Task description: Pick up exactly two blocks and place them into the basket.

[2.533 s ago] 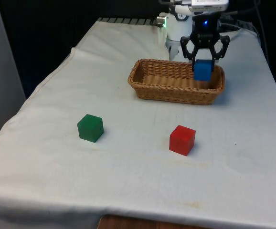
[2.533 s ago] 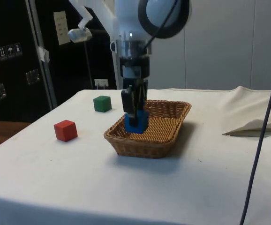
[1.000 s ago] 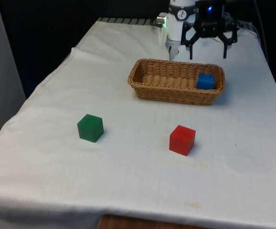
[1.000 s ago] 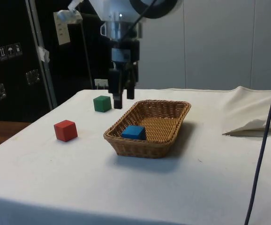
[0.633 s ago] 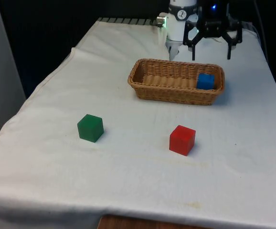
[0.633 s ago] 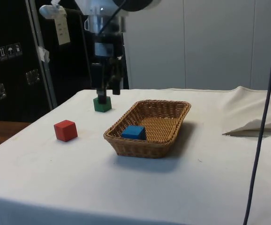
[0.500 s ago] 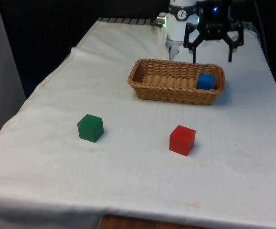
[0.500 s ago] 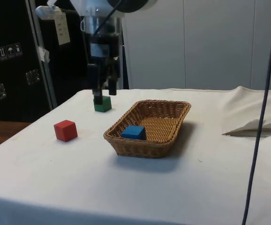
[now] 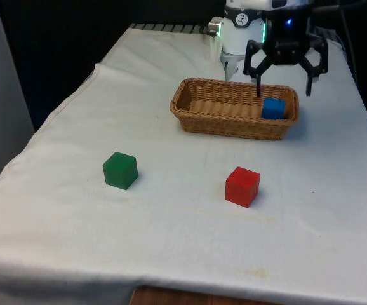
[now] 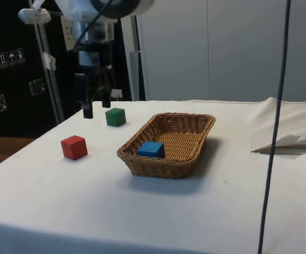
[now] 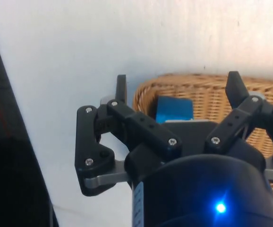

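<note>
Hovering with jaws spread and empty, the gripper [image 9: 284,85] hangs beside the basket [image 9: 199,117] holding the blue block [image 9: 273,108]; next, centre squarely over the red block [image 9: 242,186] before descending.

Gripper [image 9: 284,93] sits in the upper right of the front view, pointing straight down, fingers spread wide with nothing between them. White arm [image 9: 242,28] rises behind it out of the top of frame. In the side view the gripper [image 10: 94,110] hangs at upper left, fingertips clear of the surface.
</note>
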